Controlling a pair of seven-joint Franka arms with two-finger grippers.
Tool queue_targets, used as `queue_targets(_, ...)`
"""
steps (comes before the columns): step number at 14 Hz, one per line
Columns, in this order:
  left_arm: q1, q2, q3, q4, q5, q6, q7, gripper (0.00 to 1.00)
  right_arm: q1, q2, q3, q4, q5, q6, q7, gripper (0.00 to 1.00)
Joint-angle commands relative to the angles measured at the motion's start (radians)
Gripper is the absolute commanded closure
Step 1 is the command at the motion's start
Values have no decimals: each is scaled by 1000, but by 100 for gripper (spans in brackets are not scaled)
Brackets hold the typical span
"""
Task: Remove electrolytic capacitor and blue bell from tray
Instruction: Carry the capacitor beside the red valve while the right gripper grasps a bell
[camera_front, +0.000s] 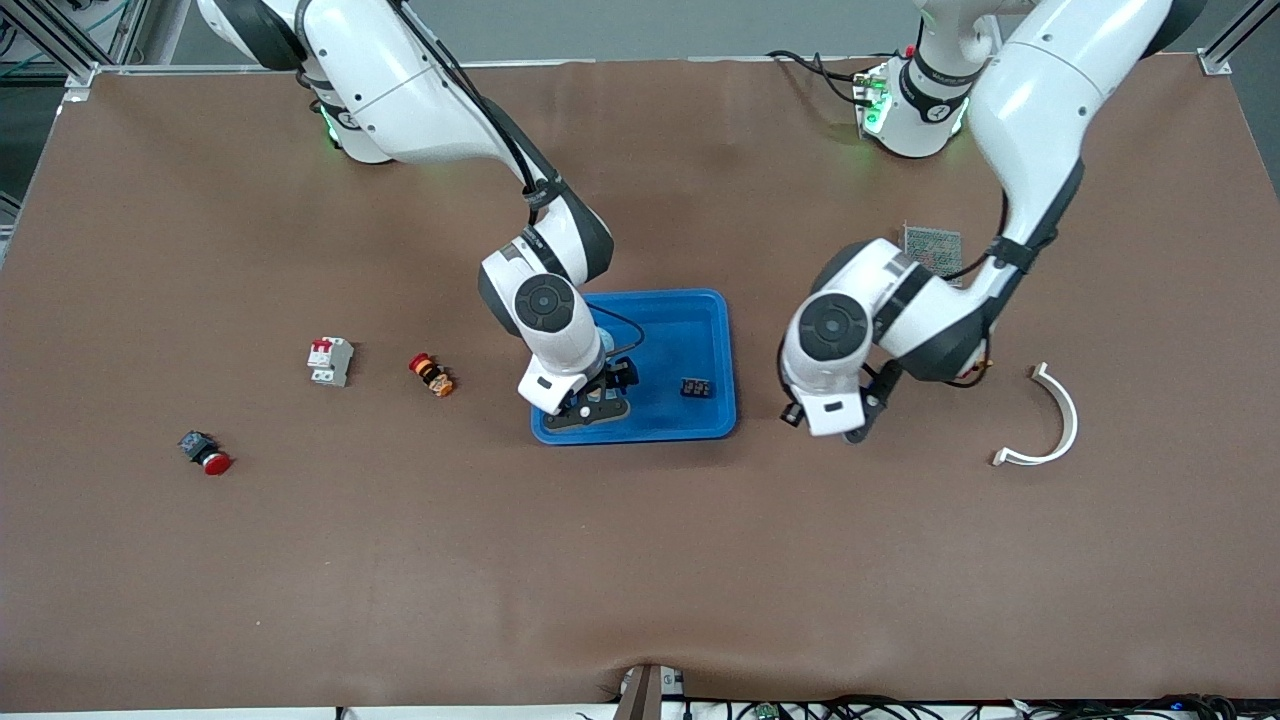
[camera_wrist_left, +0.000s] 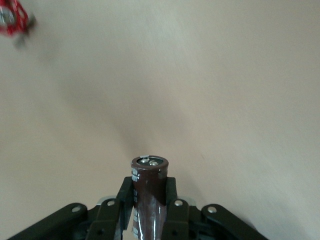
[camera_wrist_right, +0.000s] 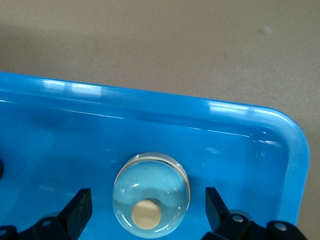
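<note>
I see the capacitor (camera_wrist_left: 149, 192) as a dark brown, glossy cylinder with a silvery top carrying two small terminals, standing upright and clenched between the black fingers (camera_wrist_left: 111, 215) of the left gripper (camera_front: 862, 420), which hangs over bare brown counter (camera_front: 640, 560) between the blue tray (camera_front: 715, 330) and a white curved plastic piece (camera_front: 1060, 420). The bell (camera_wrist_right: 151, 194) is a round, shiny dome with a pale button on top, sitting inside the tray near one rounded corner – its polished surface is light blue. My right gripper (camera_front: 598, 398) is low in the tray with its fingers (camera_wrist_right: 79, 207) spread wide on either side of the bell, not touching it. The tray is smooth moulded plastic with a raised rim, and a small black component (camera_front: 696, 387) also lies in it. Toward the right arm's end of the counter I see a white breaker (camera_front: 330, 361), an orange-and-red part (camera_front: 432, 374) and a red push button (camera_front: 205, 452).
</note>
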Motion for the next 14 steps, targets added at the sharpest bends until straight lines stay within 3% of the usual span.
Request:
queue_targets(1, 75, -21, -7, -49, 12, -10, 97, 100, 10, 20, -9, 22, -5, 3, 10, 0)
queue_targets(7, 186, -34, -8, -123, 17, -12, 233, 100, 12, 27, -9, 21, -5, 3, 10, 0)
queue_targets(14, 258, -151, -13, -353, 18, -10, 242, 100, 19, 34, -9, 21, -8, 4, 9, 0)
